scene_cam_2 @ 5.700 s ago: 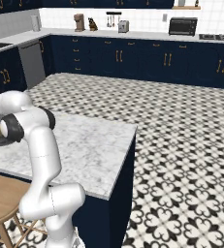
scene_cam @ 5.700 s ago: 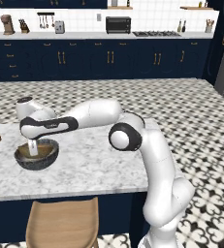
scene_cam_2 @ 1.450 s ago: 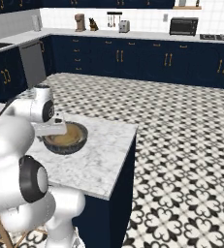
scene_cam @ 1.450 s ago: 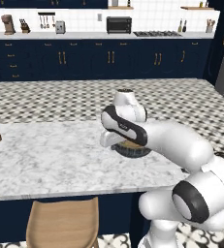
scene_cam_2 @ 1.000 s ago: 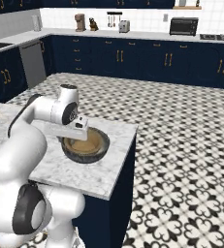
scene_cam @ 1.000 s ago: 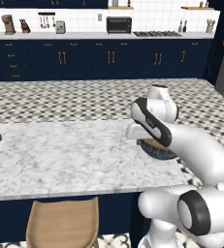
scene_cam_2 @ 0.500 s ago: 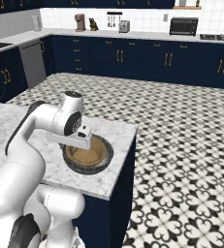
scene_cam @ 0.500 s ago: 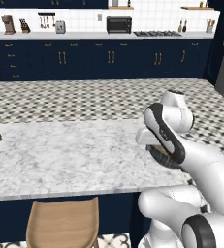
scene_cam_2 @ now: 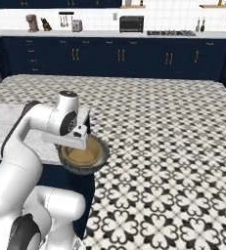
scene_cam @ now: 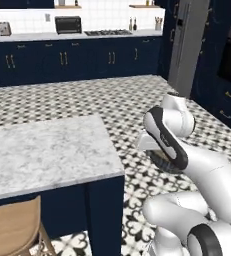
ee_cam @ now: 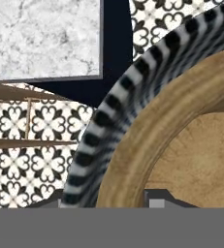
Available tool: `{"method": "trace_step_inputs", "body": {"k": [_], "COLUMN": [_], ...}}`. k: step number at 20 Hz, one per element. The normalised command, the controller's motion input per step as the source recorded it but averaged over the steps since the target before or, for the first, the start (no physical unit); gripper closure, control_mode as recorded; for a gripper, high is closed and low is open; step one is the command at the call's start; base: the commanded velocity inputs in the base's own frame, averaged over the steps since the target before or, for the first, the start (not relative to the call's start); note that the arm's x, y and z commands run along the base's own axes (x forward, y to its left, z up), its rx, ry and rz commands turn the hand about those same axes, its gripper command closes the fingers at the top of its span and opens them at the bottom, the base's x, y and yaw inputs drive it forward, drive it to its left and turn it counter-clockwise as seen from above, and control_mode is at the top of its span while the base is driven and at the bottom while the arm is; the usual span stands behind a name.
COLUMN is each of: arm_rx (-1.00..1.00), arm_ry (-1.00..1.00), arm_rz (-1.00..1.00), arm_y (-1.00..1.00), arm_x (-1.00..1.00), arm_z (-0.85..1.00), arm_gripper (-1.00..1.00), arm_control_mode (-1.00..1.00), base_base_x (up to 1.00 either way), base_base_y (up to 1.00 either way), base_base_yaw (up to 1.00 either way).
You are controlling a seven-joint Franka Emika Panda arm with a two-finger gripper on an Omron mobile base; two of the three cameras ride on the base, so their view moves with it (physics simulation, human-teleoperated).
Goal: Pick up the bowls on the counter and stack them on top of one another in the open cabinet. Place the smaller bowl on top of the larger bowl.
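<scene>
Carrying stacked bowls: gripper (scene_cam_2: 80, 139) pinching rim of larger bowl (scene_cam_2: 96, 163), smaller bowl (scene_cam_2: 81, 156) nested inside, held just past counter (scene_cam: 47, 150) edge over floor. Next: locate cabinet, set stack on shelf.

Smaller bowl (scene_cam_2: 81, 156) nested in larger bowl (scene_cam_2: 99, 157) — seemingly beyond counter (scene_cam_2: 2, 132) edge.

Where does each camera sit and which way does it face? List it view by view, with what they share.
Left base view: behind the arm on its left, facing forward and down over the white-grey marbled counter; the white arm rises at lower right.
Right base view: behind on its right, facing the patterned floor; the arm rises at lower left, the gripper clamped on the wide dark grey speckled bowl with the small tan-brown bowl inside.
Hand view: on the hand, looking along the gripper at both bowls' rims.
Shared: both base views show the counter and the navy wall units.
</scene>
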Motion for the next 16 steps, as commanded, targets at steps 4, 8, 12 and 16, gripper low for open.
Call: {"method": "trace_step_inputs", "body": {"k": [4, 8, 12, 16], "arm_rx": [0.0, 0.0, 0.0, 0.0], "arm_ry": [0.0, 0.0, 0.0, 0.0], "arm_rz": [0.0, 0.0, 0.0, 0.0], "arm_y": [0.0, 0.0, 0.0, 0.0], "arm_x": [0.0, 0.0, 0.0, 0.0], "arm_z": [0.0, 0.0, 0.0, 0.0], "arm_gripper": [1.0, 1.0, 1.0, 1.0], "arm_control_mode": [1.0, 1.0, 1.0, 1.0], "base_base_x": [0.0, 0.0, 0.52, 1.0], "base_base_y": [-0.23, -0.29, -0.09, -0.25], "base_base_yaw": [-0.9, -0.88, -0.66, -0.06]}}
